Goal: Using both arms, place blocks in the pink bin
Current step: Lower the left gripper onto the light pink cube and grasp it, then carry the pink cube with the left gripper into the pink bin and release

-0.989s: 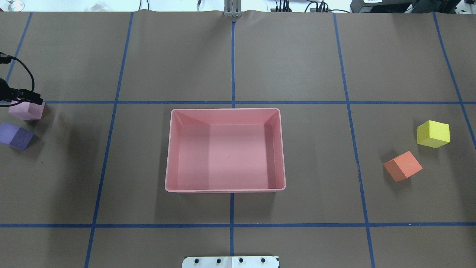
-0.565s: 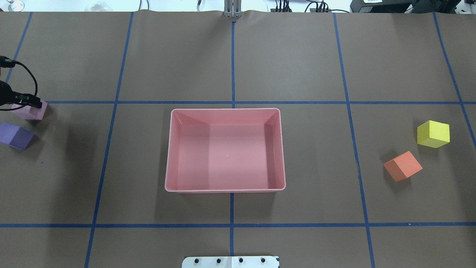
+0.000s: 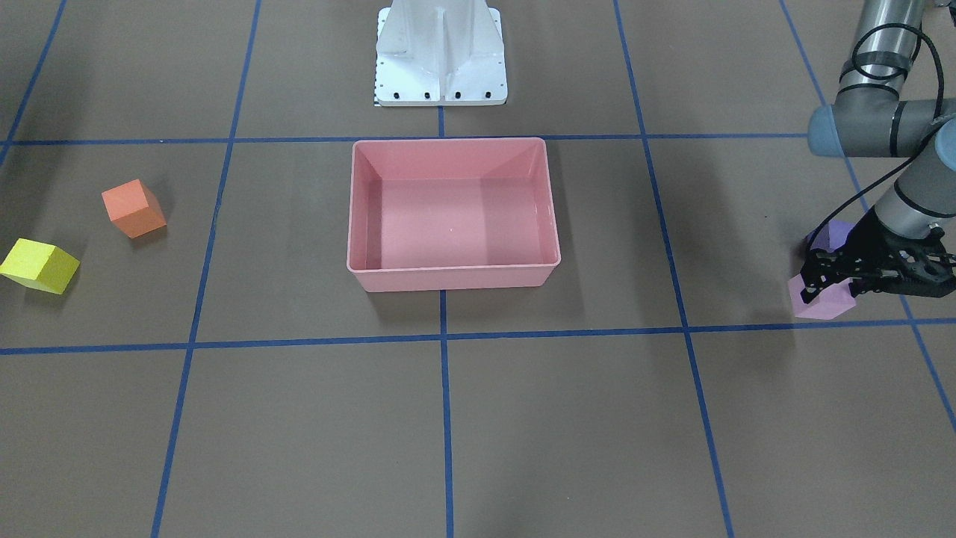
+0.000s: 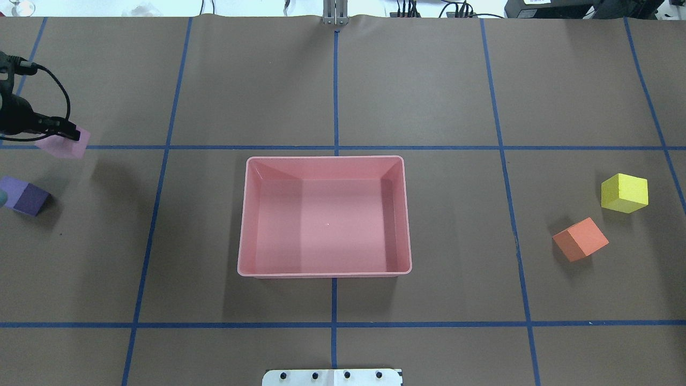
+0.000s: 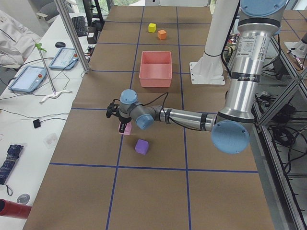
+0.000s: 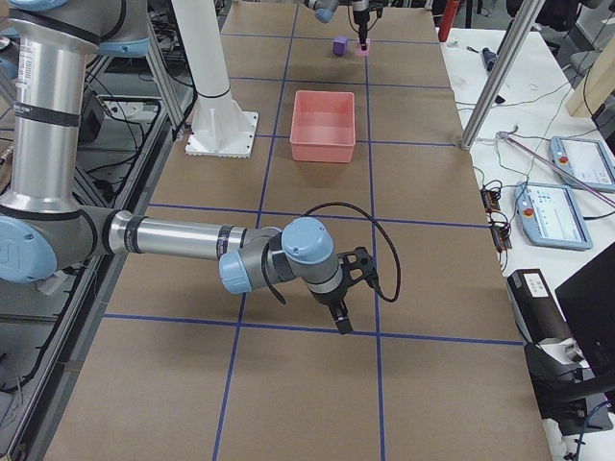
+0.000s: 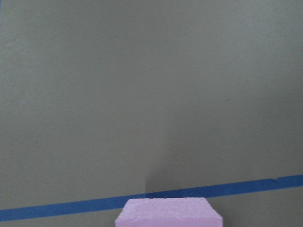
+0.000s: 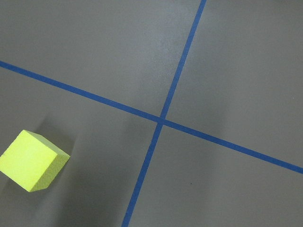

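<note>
My left gripper point(image 3: 827, 282) is shut on the light pink block point(image 3: 821, 302) and holds it just above the table at the far left of the overhead view point(image 4: 67, 143). The block's top edge shows in the left wrist view point(image 7: 168, 213). The purple block point(image 4: 24, 195) lies beside it. The pink bin point(image 4: 324, 159) stands empty mid-table. The orange block point(image 4: 581, 238) and the yellow block point(image 4: 624, 193) lie at the right. My right gripper point(image 6: 341, 317) shows only in the exterior right view, where I cannot tell its state. The right wrist view shows the yellow block point(image 8: 33, 161).
The white robot base point(image 3: 441, 52) stands behind the bin. Blue tape lines cross the brown table cover. A metal post point(image 5: 72, 33) and desks with tablets stand along the table's long side.
My left gripper has risen with the light pink block and moved it away from the purple block, a little toward the bin. The other blocks and the bin have not moved.
</note>
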You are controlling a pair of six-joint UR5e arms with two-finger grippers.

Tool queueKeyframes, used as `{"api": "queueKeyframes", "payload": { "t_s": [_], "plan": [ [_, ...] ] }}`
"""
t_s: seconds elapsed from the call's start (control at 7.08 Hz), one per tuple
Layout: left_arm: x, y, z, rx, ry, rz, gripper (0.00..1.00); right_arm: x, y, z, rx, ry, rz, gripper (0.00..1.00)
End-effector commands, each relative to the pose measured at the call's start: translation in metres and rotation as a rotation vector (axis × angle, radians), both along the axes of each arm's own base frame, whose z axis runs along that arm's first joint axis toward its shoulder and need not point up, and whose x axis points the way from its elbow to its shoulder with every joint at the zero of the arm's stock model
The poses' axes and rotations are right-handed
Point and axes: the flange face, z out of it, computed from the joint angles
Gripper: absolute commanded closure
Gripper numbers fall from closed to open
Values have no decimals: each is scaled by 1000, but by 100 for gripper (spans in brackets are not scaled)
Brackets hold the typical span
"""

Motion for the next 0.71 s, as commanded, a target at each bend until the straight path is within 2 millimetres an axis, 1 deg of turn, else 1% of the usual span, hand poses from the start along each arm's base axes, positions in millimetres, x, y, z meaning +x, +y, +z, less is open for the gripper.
{"api": "queueKeyframes", "payload": {
  "t_s": [0.0, 0.14, 0.28, 0.42, 0.57],
  "plan": [
    [20, 13, -142, -72, 26, -21, 76, 0, 0, 0, -3, -4, 2, 0],
    [60, 33, -202, -108, 58, -16, 76, 0, 0, -3, -21, -15, 27, 0],
    [109, 45, -257, -147, 109, -36, 76, -4, -2, -5, -27, -19, 30, 0],
    [190, 84, -311, -186, 132, -27, 76, -7, -2, -6, -39, -24, 34, 0],
    [246, 111, -365, -198, 114, -46, 75, -18, -5, -14, -57, -41, 43, 0]
  ]
}}
